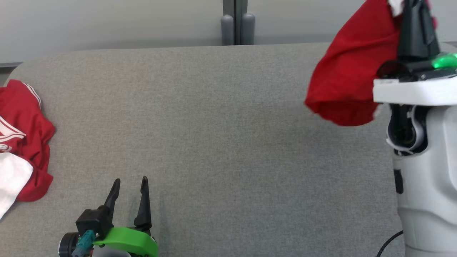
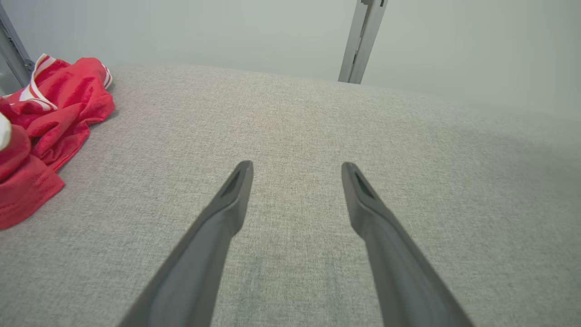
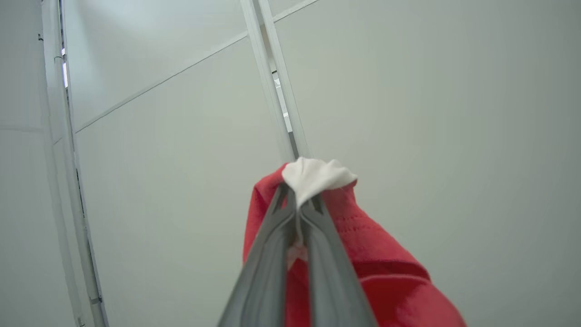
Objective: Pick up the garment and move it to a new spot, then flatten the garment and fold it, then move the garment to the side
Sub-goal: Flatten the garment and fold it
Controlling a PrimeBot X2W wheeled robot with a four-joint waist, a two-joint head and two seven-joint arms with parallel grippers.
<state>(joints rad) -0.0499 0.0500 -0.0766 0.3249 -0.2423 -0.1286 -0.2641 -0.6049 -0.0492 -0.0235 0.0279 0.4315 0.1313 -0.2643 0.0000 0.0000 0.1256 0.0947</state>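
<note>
At the far right corner of the grey fabric-covered desk, the red cloth garment with a white trim is held aloft, clear of the surface, by the right end effector.

Right end effector: clenched on the garment. In the right wrist view a white fold is seen pinched at the fingertips, with red cloth bunched around the fingers.

Left end effector: released, jaws apart, nothing between them, low over the near edge, left of centre.

Risks (judged):
- The grip is taken on a small fold near the tips only. Slippage could be caused by a quick swing or by the drag of the hanging cloth, and the garment could be lost over the right edge.
- The cloth hangs bunched, so it is likely to be laid down crumpled, which would make flattening harder.
- A crumpled pile of red-and-white clothing lies at the left edge. The two could be tangled if the garment is set down too near it.

Relative position: the garment hangs beside and below the right fingers, touching them. It is well apart from the left end effector, with bare desk between.
</note>
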